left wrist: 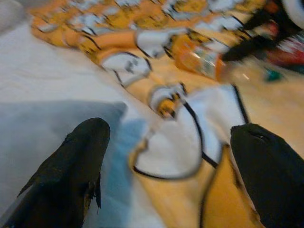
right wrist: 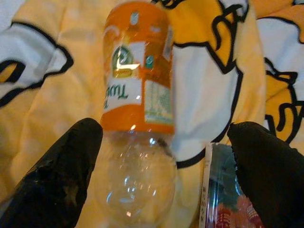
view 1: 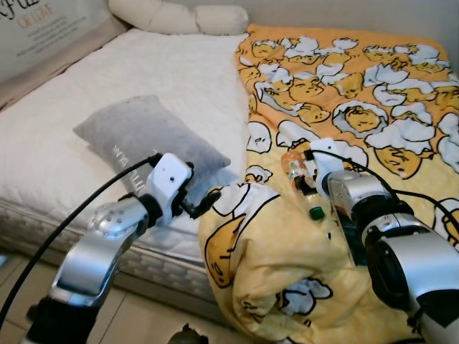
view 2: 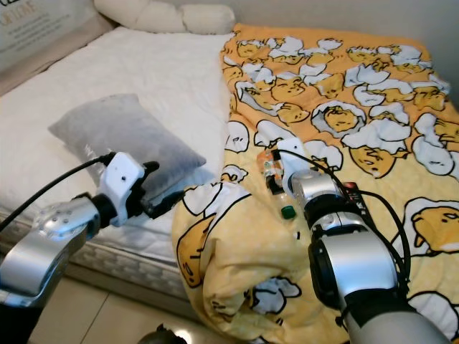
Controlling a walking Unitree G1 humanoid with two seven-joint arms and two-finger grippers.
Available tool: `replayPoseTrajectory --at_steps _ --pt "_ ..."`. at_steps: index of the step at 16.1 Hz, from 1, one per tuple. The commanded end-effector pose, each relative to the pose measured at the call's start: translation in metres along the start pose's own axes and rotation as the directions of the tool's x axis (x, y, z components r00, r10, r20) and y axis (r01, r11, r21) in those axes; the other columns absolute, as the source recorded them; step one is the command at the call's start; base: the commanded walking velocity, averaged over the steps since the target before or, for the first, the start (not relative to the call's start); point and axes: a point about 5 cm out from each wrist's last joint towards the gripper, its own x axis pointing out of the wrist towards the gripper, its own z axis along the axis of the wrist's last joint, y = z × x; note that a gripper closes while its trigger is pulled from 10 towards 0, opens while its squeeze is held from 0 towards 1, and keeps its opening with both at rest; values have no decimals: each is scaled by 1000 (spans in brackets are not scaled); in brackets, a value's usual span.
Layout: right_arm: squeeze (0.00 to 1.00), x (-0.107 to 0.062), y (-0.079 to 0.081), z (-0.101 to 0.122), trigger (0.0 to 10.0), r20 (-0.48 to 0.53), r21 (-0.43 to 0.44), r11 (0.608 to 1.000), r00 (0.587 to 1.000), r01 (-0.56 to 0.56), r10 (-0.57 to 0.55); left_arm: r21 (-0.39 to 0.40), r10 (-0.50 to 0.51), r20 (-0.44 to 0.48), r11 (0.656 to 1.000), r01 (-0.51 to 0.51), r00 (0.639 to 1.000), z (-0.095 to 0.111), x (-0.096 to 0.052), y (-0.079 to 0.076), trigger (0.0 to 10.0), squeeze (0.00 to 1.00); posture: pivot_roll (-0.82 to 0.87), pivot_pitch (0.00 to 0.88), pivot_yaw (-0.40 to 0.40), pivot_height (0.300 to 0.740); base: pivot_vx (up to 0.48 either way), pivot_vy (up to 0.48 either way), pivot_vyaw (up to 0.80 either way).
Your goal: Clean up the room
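Bedding fills most of the scene: a yellow cartoon-egg blanket (view 1: 344, 107) spread over a white mattress (view 1: 143, 72), its near corner bunched and hanging off the edge beside a grey pillow (view 1: 147, 136) with printed lettering too small to read. An empty plastic bottle with an orange label (right wrist: 137, 85), reading partly "Tw", lies on the blanket. The right gripper (right wrist: 161, 166) hovers over it, fingers spread wide and holding nothing, with a second packaged item (right wrist: 223, 199) just beside. The left gripper (left wrist: 166, 175) is wide open and empty, at the blanket's folded corner by the pillow.
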Motion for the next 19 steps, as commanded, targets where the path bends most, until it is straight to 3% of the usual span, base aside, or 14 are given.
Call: replayPoseTrajectory --at_steps 1,5,6,7,9,12,16,17,18,19 --pt "1000 0 1 2 10000 5 16 1000 1000 11 -11 5 -39 -6 999 39 999 2 -2 -4 10000 94 103 97 72 740 0 0 0" --pt "1000 2 2 -5 10000 -17 7 1000 999 30 -30 9 -40 -2 999 40 999 10 -5 -2 10000 90 135 139 54 740 0 0 0" --pt "859 2 3 -4 10000 -7 13 999 999 39 -39 12 -33 -3 999 33 999 11 -7 -1 10000 90 138 144 54 740 0 0 0" --pt "0 2 3 -5 10000 -6 26 999 999 46 -46 10 -33 -9 999 33 999 11 -9 -2 10000 94 151 165 63 740 0 0 0" --pt "0 3 9 -8 10000 -9 49 997 999 52 -51 3 -51 -25 999 52 998 9 -16 -6 10000 90 161 181 73 740 0 0 0" --pt "0 4 24 -1 10000 19 160 987 999 -30 28 -2 -69 -33 998 69 997 9 -18 -12 10000 94 166 192 73 740 0 0 0" --pt "0 5 29 -8 10000 -16 158 987 999 -27 30 -6 -65 -49 998 65 997 8 -21 -13 10000 94 179 186 70 740 0 0 0" --pt "0 5 28 -9 4314 -24 166 986 999 -24 28 -5 -63 -50 998 62 997 9 -21 -13 10000 90 186 184 67 740 0 0 0" --pt "0 5 29 -10 2824 -29 173 985 999 -25 30 -4 -60 -52 998 60 997 9 -21 -12 10000 94 187 181 67 740 0 0 0" --pt "0 5 29 -11 0 -31 182 983 999 -22 28 -5 -58 -54 998 57 997 9 -22 -11 10000 90 186 178 67 740 0 0 0"
